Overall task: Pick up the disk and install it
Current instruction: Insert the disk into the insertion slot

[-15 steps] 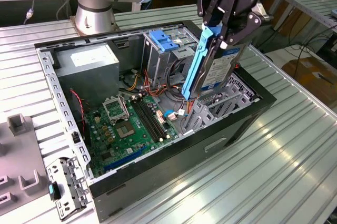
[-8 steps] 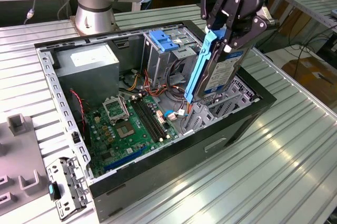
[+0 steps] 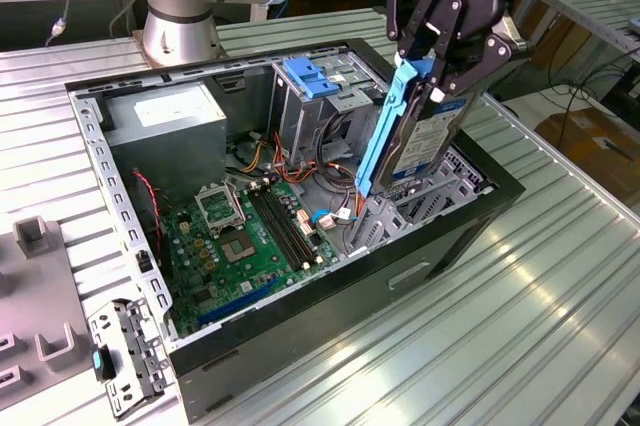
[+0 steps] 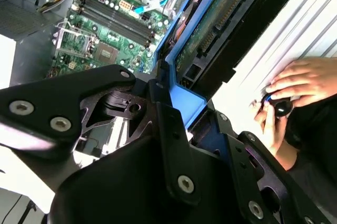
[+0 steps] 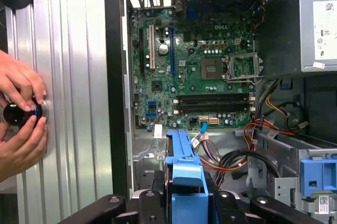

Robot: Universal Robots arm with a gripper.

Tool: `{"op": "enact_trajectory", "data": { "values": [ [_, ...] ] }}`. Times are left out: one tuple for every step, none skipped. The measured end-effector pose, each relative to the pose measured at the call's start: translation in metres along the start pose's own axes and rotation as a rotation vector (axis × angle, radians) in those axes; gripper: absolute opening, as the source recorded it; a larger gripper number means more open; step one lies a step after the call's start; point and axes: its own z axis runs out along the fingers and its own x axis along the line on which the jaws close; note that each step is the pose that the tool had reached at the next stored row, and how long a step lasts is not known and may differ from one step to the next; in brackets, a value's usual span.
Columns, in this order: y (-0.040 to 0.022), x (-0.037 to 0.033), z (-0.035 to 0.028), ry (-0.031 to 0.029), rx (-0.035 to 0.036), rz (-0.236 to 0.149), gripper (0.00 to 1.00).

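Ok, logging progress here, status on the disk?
Gripper shut on the disk. Disk on edge over the open case, not seated. Loose cables close beneath it.

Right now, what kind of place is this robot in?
Probably a robotics lab or workshop. An open black desktop computer case sits on a ribbed silver metal table, a green circuit board shows inside, and the black robot gripper holds the blue-railed metal disk on end at the open case.

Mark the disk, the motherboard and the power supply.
the disk (image 3: 381,136), exterior view, its blue carrier rail.
the motherboard (image 3: 240,246), exterior view, middle of the green board.
the power supply (image 3: 165,116), exterior view, its top face.
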Motion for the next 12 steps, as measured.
{"op": "enact_trajectory", "data": {
  "values": [
    [-0.0067,-0.0004,0.0011,0.0009,0.0001,0.0,0.37],
    [-0.0138,-0.0008,0.0021,0.0027,0.0001,0.0,0.37],
    [-0.0187,-0.001,0.0029,0.0046,0.0001,0.0,0.37],
    [-0.0217,-0.0012,0.0034,0.0052,0.0002,0.0,0.37],
    [-0.0248,-0.0014,0.004,0.0057,0.0003,0.0,0.37],
    [-0.028,-0.0018,0.0048,0.0069,0.0003,-0.001,0.37],
    [-0.0303,-0.0021,0.0054,0.007,0.0004,-0.003,0.37],
    [-0.0319,-0.0023,0.0057,0.0071,0.0005,-0.008,0.37],
    [-0.0326,-0.0025,0.0062,0.0069,0.0007,-0.015,0.37],
    [-0.033,-0.0028,0.0066,0.0066,0.0009,-0.02,0.37],
    [-0.0339,-0.0029,0.0069,0.0067,0.001,-0.022,0.37],
    [-0.0351,-0.0031,0.0074,0.0069,0.001,-0.022,0.37]
  ]
}}
